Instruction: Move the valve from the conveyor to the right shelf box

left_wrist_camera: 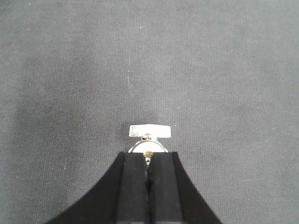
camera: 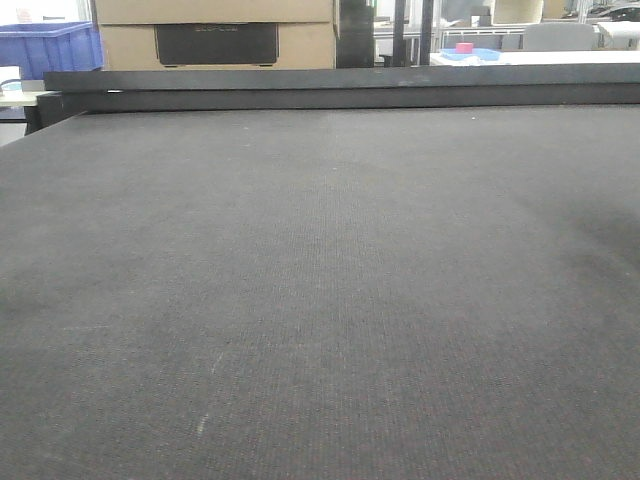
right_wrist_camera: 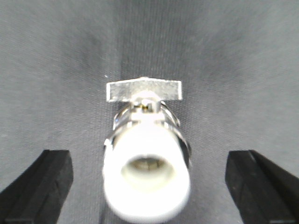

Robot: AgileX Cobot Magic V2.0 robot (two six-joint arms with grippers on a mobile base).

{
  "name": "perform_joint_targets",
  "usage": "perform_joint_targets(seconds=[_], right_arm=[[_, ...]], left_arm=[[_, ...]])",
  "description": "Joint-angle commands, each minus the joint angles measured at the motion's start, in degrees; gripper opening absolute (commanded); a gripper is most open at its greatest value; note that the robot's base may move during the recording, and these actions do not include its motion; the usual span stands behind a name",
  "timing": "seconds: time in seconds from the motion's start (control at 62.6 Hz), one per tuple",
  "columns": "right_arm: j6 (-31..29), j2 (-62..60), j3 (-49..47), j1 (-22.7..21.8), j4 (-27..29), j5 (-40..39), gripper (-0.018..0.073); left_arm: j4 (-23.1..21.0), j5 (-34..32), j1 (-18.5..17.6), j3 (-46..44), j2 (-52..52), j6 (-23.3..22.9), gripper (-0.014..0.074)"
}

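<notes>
A metal valve [right_wrist_camera: 145, 140] with a flat white handle and a white end cap lies on the dark grey conveyor [camera: 320, 300]. Its capped end faces the right wrist camera. My right gripper [right_wrist_camera: 149, 186] is open, with one black finger on each side of the valve and neither touching it. In the left wrist view a valve [left_wrist_camera: 149, 137] shows small, just past the tips of my left gripper [left_wrist_camera: 148, 158]. That gripper is shut, and its fingers [left_wrist_camera: 133, 186] hide the valve's lower part. The front view shows no gripper and no valve. The right shelf box is out of view.
A black bar rail [camera: 340, 90] edges the belt's far side. Behind it stand cardboard boxes [camera: 215, 35], a blue crate [camera: 50, 45] at the far left, and a white table with a pink object [camera: 465, 48] at the far right.
</notes>
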Motion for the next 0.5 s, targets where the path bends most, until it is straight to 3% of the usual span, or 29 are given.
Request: perform_joint_targets(seconds=[0.0, 0.479], right_arm=[[-0.01, 1.59, 0.74, -0.25, -0.86, -0.36, 0.0549], [-0.01, 3.71, 4.18, -0.25, -0.86, -6.06, 0.0549]], left_arm=[[-0.47, -0.68, 0.1, -0.5, -0.1, -0.19, -0.0111], [-0.47, -0.68, 0.1, -0.5, -0.1, -0.19, -0.0111]])
